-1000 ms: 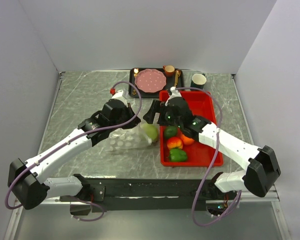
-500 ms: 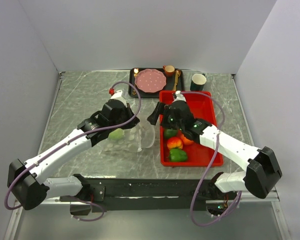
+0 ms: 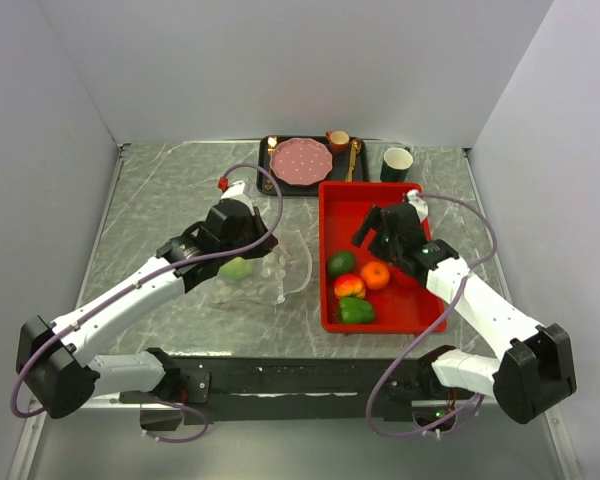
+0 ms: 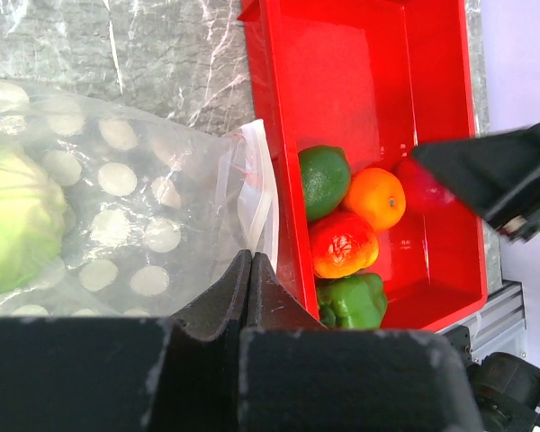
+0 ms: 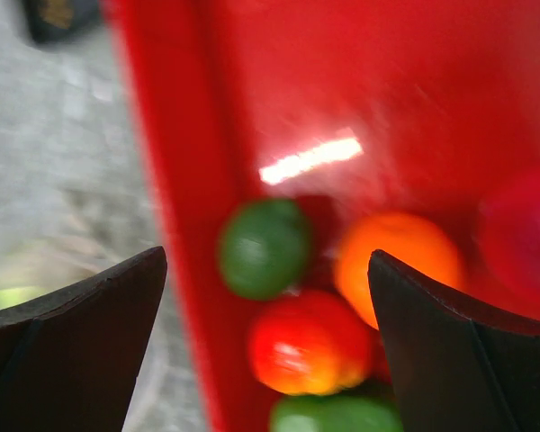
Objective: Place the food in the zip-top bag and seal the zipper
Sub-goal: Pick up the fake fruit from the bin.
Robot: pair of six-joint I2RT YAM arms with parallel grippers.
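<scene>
L gripper: fingers pressed tight together, pinching bag film just by the zipper, at the mouth end. Bag lies on table left of tray, mouth edge twd tray's left wall; touching it or not, can't tell. Cabbage is inside the bag, at the end away from the mouth, apart from L fingertips. In top view it shows just near-side of L gripper.

R gripper: jaws spread wide, nothing btwn them, hanging above the tray's middle and clear of the food. Rest of food sits in tray's near-left part, tightly clustered:
- avocado by left wall
- orange just right of it
- red-yellow fruit near-side of both
- pepper nearest the front wall
- apple right of orange, partly hidden behind R gripper in L wrist view

R wrist view is blurred: avocado appears roughly mid-gap btwn the fingers, orange nearer the right finger, apple at frame's right edge.
</scene>
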